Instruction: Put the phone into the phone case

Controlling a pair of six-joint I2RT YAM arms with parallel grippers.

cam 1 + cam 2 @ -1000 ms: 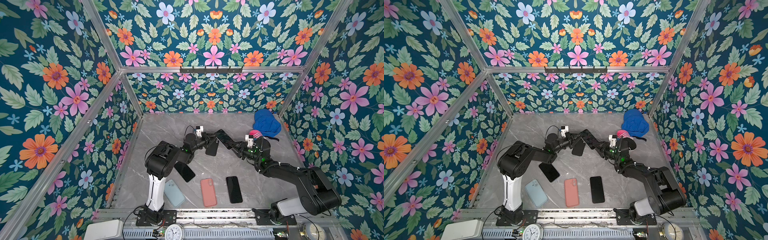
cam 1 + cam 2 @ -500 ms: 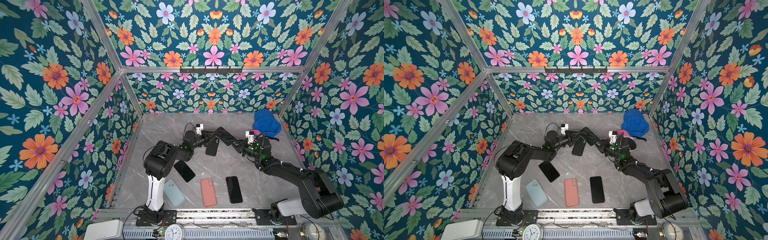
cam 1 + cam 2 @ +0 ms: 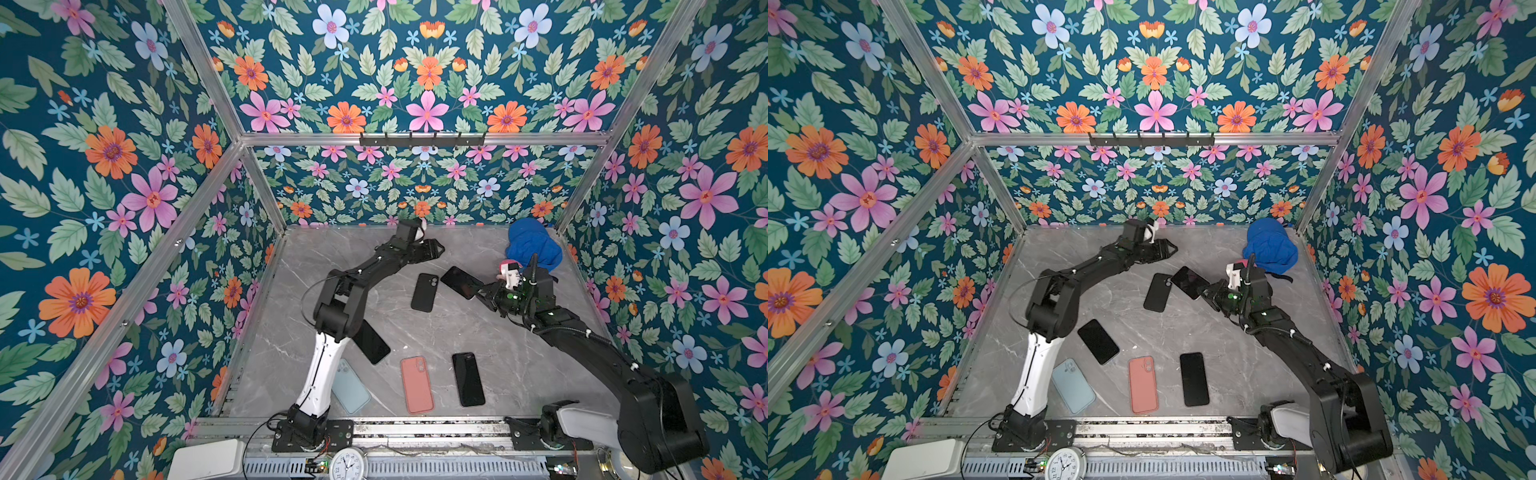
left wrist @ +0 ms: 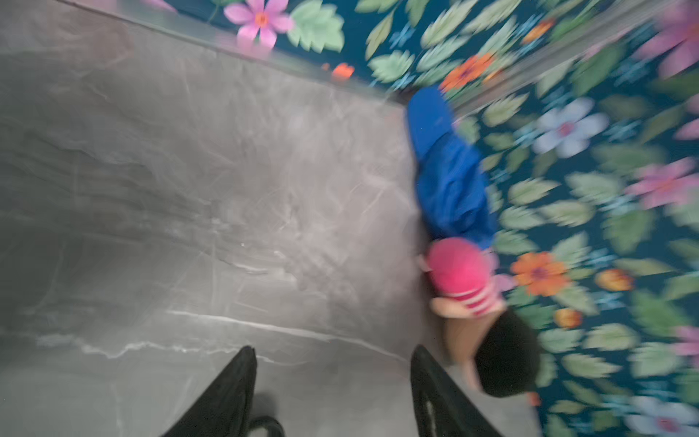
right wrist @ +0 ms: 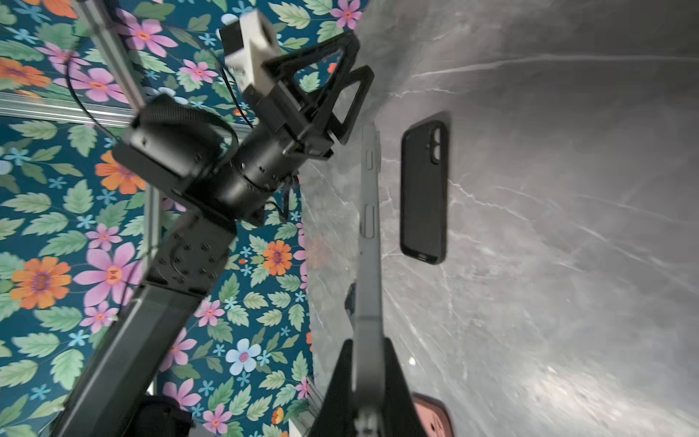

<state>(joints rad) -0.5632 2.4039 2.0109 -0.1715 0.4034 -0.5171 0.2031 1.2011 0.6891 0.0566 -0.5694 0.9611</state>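
Note:
A dark phone (image 3: 460,281) (image 3: 1189,281) hangs tilted above the table, with my right gripper (image 3: 484,291) (image 3: 1212,293) shut on its end. In the right wrist view the phone (image 5: 368,212) runs edge-on out of that gripper (image 5: 368,350). Flat on the table just left of the phone lies the black phone case (image 3: 424,292) (image 3: 1158,292) (image 5: 423,191). My left gripper (image 3: 436,248) (image 3: 1169,249) (image 4: 333,352) stands open and empty near the back wall, apart from both phone and case.
A blue cloth (image 3: 532,245) and a pink doll (image 4: 459,270) lie in the back right corner. Toward the front lie two black phones (image 3: 468,379) (image 3: 374,343), an orange case (image 3: 417,384) and a light blue case (image 3: 351,386).
My left gripper has opened, let go of the phone and pulled back toward the rear wall. My right gripper has shut on the phone and carried it a little to the right.

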